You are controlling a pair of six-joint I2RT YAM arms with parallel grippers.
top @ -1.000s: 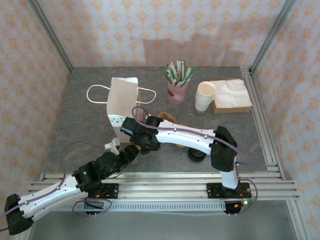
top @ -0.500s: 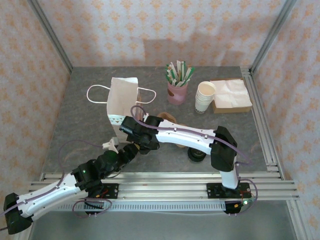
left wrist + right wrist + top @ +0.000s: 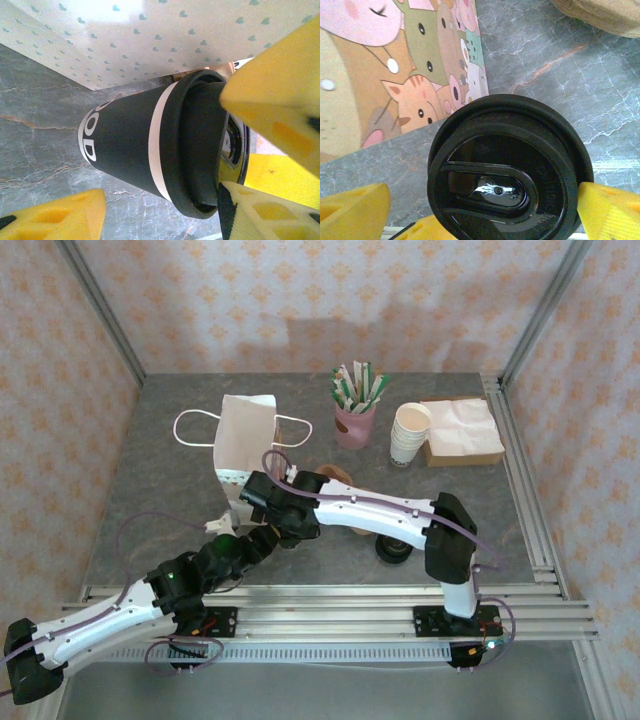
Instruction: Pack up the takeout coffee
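The small dark paper cup with a round black domed lid (image 3: 130,145) sat between 2 wide, empty pincers, the left pincer (image 3: 160,210) and the right pincer (image 3: 484,200). Best to close 1 squarely on its wall below the lid, lifting level. Its long axis seemed vertical, lid toward the right pincer.

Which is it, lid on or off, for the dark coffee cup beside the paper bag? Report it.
On. The black lid caps the rim of the dark cup; from above it covers the whole mouth.
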